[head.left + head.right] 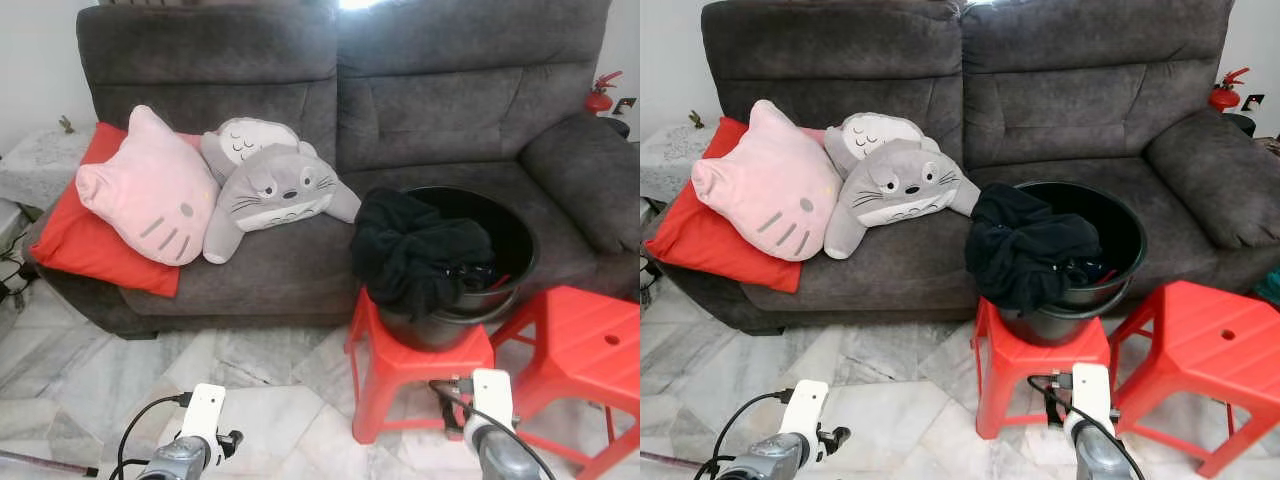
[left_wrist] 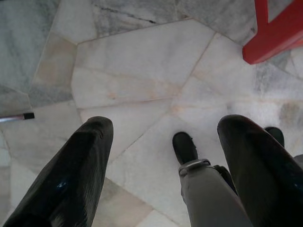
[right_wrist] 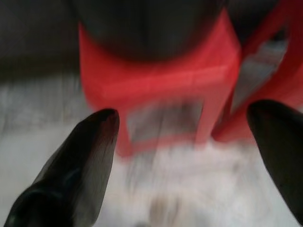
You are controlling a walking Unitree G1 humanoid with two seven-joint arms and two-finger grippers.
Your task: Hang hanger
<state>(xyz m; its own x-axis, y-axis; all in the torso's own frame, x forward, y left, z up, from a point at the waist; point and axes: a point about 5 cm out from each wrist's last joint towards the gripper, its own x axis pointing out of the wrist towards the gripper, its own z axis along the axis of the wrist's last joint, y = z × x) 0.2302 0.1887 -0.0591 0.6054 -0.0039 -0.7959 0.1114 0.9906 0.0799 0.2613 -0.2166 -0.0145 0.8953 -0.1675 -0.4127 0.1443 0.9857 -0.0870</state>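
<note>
Marble floor (image 1: 250,390) is lying open in front of the grey fuzzy sofa (image 1: 420,110), hemmed in on the right by two glossy red plastic stools (image 1: 420,360). The nearer one is carrying a round black tub (image 1: 505,235) right at the sofa's front edge, with soft black clothes (image 1: 415,250) spilling over its rim. Can't pick out a hanger in there. Left gripper (image 2: 161,156) is hanging spread open over floor tiles; right gripper (image 3: 182,146) is also gaping, aiming at the stool, blurry.

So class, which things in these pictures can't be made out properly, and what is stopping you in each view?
- Inside of the bucket: head views, black clothes cover it; no hanger identifiable.
- Stool: right wrist view, motion blur.
- Second stool: cut by the picture's edge.
- Thin rod on the floor: left wrist view, cut off.
</note>
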